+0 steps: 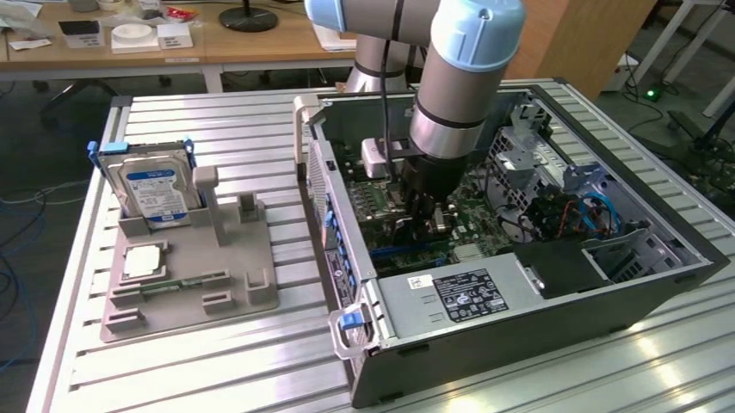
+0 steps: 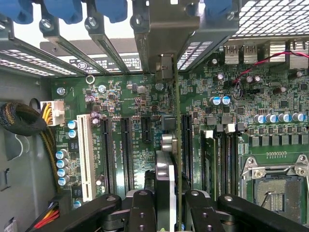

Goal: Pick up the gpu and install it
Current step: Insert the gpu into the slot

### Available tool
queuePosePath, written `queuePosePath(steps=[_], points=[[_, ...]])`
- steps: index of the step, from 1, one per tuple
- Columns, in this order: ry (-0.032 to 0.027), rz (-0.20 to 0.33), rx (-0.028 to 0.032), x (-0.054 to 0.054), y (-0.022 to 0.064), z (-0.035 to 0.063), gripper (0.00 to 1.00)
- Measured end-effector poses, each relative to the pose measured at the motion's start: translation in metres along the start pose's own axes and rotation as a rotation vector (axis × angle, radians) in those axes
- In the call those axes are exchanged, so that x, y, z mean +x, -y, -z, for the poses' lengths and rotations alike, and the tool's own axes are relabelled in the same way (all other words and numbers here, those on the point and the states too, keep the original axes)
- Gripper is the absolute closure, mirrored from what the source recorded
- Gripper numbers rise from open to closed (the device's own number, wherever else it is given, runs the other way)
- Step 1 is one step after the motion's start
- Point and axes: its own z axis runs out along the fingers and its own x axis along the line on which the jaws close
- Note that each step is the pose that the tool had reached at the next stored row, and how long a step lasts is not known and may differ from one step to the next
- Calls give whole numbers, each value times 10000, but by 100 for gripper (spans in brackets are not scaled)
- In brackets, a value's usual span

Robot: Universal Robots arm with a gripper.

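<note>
My jaws clamp the gpu (image 2: pixel 170 159) edge-on, my gripper (image 2: pixel 166 212) low over the green motherboard (image 2: pixel 120 96) inside the open computer case (image 1: pixel 643 284), slots close on both sides, board print unreadable, label on hard drive (image 1: pixel 151 191) unreadable.

the arm (image 1: pixel 460 77) hides the gripper (image 1: pixel 423 225) tips and most of the gpu (image 2: pixel 170 159) in the exterior view. in the wrist view the gpu is edge-on, its faces unseen, and the cpu socket (image 2: pixel 277 186) is cut off.
</note>
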Motion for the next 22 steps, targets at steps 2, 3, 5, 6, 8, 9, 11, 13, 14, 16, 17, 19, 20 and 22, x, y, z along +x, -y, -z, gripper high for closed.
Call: queuePosePath(steps=[2,3,5,6,8,9,11,13,14,16,17,19,20,22], points=[[0,0,0,-3,0,-1,72],[1,0,1,-6,0,-3,72],[0,0,0,-7,0,-18,72],[0,0,0,-6,0,-19,72],[1,0,1,-6,-1,-22,72],[0,0,0,-7,-1,-22,72],[0,0,0,-6,-1,-25,72],[5,-1,3,-5,-1,-30,72],[4,-2,2,-2,-2,-30,72],[3,-1,1,-1,-2,-30,72],[2,-1,1,0,-2,-30,72],[0,0,0,1,-2,-32,72],[1,0,1,1,-2,-33,72],[1,0,0,1,-2,-33,72]])
